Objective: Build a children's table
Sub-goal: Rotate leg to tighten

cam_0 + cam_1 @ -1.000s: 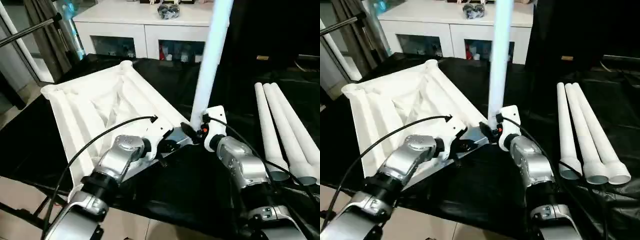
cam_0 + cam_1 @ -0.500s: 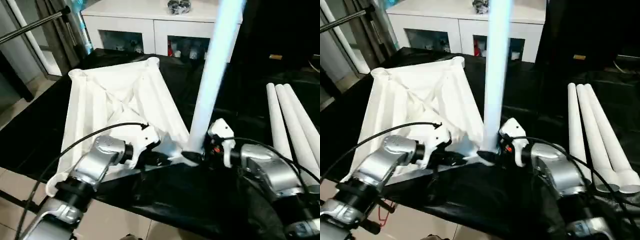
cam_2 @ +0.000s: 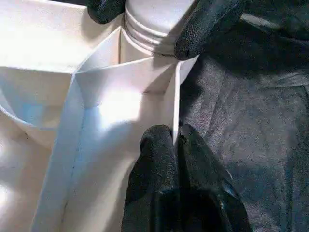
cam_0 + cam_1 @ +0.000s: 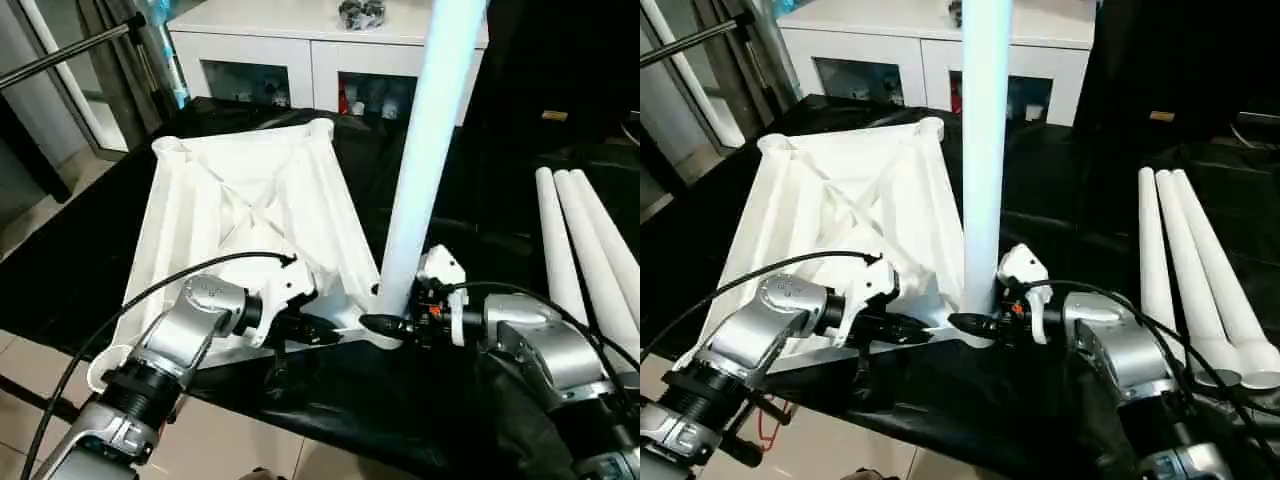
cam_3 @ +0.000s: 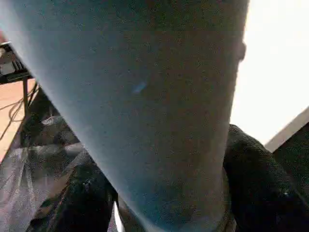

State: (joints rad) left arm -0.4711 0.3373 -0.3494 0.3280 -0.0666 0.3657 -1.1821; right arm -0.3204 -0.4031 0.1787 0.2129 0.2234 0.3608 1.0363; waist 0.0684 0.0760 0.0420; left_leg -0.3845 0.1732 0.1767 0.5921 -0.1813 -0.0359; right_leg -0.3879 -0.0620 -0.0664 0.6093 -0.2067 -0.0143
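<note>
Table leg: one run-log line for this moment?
step: leg into corner socket | right tool: around upright leg base | left tool: pinching tabletop rim | spare legs: three, lying alongside

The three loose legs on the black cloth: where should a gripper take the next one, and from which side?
Probably the innermost of the three loose legs, mid-shaft, from above. It lies flat and touching its neighbour, so only its top and the side toward the tabletop are free.

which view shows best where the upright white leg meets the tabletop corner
The left wrist view: the upright white tube leg shows its ridged end at the white ribbed plastic tabletop corner. Both eye views show the leg standing there; the right wrist view shows its shaft up close.
</note>
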